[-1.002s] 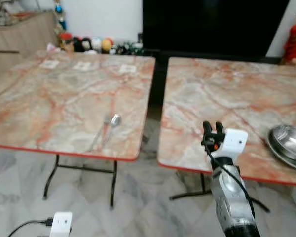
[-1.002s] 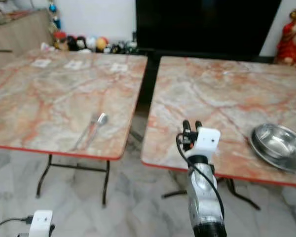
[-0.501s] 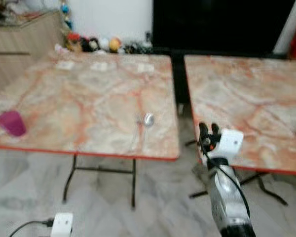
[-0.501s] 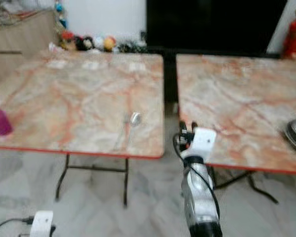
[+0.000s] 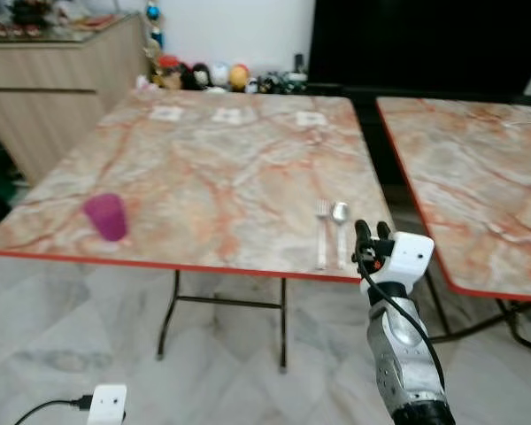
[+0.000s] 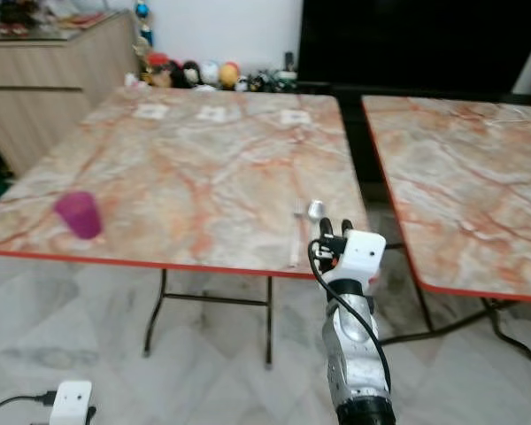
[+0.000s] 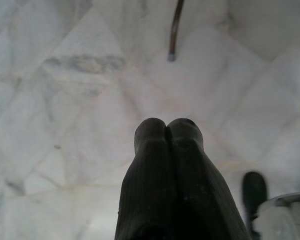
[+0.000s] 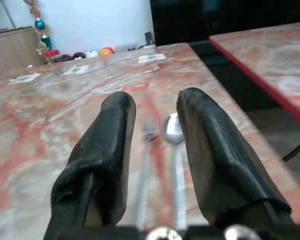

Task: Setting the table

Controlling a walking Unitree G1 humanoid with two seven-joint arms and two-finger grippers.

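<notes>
A fork (image 5: 321, 232) and a spoon (image 5: 340, 227) lie side by side near the front right corner of the left marble table (image 5: 212, 168). A purple cup (image 5: 105, 216) stands near that table's front left edge. My right gripper (image 5: 369, 232) is raised just in front of the table edge, open and empty, pointing at the cutlery. The right wrist view has the fork (image 8: 149, 150) and spoon (image 8: 173, 131) lying between its two fingers (image 8: 112, 135). My left gripper (image 7: 166, 126) hangs low over the floor with its fingers pressed together.
A second marble table (image 5: 478, 168) stands to the right across a narrow gap. Three small paper cards (image 5: 228, 115) lie along the left table's far edge. A wooden cabinet (image 5: 62, 80) is at back left, with toys (image 5: 212, 76) in a row behind the left table's far edge. White marble floor (image 5: 115, 345) lies in front.
The camera has swung left: the left table now sits centred, the purple cup has come fully into view and the steel bowl has gone off to the right. Both arms have moved along with the camera.
</notes>
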